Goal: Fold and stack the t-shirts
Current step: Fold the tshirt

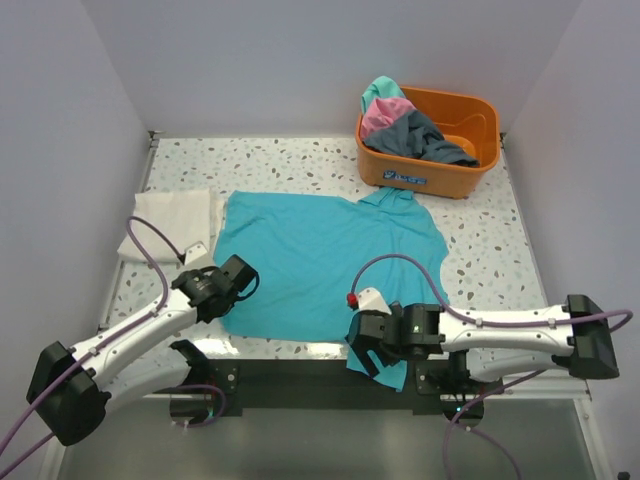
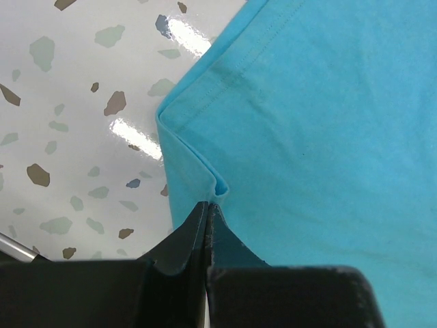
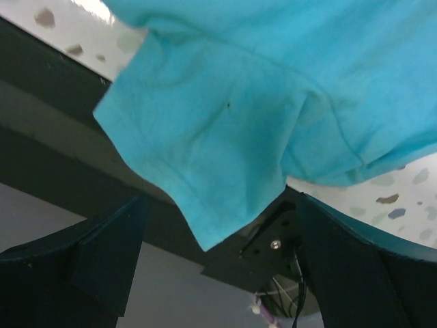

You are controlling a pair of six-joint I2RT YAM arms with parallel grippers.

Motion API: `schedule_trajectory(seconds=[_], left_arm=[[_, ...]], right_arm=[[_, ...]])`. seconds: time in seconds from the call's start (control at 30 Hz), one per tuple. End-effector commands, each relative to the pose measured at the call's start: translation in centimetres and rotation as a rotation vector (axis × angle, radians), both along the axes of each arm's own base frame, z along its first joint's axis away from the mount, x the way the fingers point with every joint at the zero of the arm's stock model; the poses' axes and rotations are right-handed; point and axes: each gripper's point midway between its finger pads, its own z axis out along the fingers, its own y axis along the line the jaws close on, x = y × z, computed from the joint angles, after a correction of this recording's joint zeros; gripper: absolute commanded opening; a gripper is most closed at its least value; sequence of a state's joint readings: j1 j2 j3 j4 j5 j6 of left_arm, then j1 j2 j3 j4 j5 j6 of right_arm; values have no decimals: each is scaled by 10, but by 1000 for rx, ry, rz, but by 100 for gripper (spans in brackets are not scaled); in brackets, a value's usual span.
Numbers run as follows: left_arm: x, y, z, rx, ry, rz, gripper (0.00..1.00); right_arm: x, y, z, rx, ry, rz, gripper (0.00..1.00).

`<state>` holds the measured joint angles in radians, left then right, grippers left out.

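Here the soft teal shirt (image 1: 320,255) lies spread flat on the speckled table (image 1: 480,250), one sleeve drooping over the near edge. The left gripper (image 2: 207,212) is clenched on a stitched hem corner. The right gripper (image 3: 220,212) gapes wide around the hanging sleeve, grasping nothing.

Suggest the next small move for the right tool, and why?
Probably ease the right tool forward onto the teal t-shirt sleeve and close. Its jaws stand open with the sleeve's tip hanging off the table at its near edge, just between them, ungripped, while the left tool is shut on the shirt's near-left corner.
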<state>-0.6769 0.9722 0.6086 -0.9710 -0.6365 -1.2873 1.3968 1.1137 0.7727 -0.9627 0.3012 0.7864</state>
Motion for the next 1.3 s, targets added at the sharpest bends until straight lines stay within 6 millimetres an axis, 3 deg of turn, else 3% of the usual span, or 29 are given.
schedule_trajectory(seconds=[0.0, 0.17, 0.3, 0.43, 0.57, 0.63, 0.67, 0.7, 0.73, 0.8, 0.87, 1.0, 1.17, 1.27], left_arm=[[2, 8, 5, 28, -32, 33, 0], [4, 7, 6, 20, -48, 32, 0], [4, 7, 10, 15, -59, 26, 0], [5, 6, 14, -14, -92, 34, 0], [5, 6, 15, -23, -100, 33, 0], [5, 6, 15, -22, -101, 34, 0], [5, 6, 15, -20, -99, 32, 0], [5, 6, 15, -21, -100, 32, 0], [6, 5, 15, -22, -102, 33, 0], [6, 6, 17, -18, -106, 35, 0], [7, 8, 20, -13, -116, 44, 0], [14, 7, 32, -16, -153, 51, 0], [25, 6, 44, -10, -202, 63, 0], [33, 5, 51, 0, -233, 71, 0]], right_arm=[[-24, -22, -13, -115, 62, -39, 93], [-59, -9, -30, -86, 153, -24, 89], [-69, -4, -26, -145, 136, 80, 88], [-80, -25, -42, -263, 177, 92, 85], [-77, -40, -52, -289, 164, 29, 73], [-69, -40, -51, -281, 119, 2, 65], [-65, -41, -50, -285, 94, -9, 53], [-61, -38, -48, -273, 74, -21, 48], [-52, -38, -46, -273, 23, -37, 33], [-43, -35, -43, -262, -13, -64, 28], [-25, -40, -35, -271, -59, -126, 2], [5, -40, -11, -218, -115, -210, 0], [52, -43, 39, -102, -226, -332, 0], [76, -44, 60, -47, -259, -382, 0]])
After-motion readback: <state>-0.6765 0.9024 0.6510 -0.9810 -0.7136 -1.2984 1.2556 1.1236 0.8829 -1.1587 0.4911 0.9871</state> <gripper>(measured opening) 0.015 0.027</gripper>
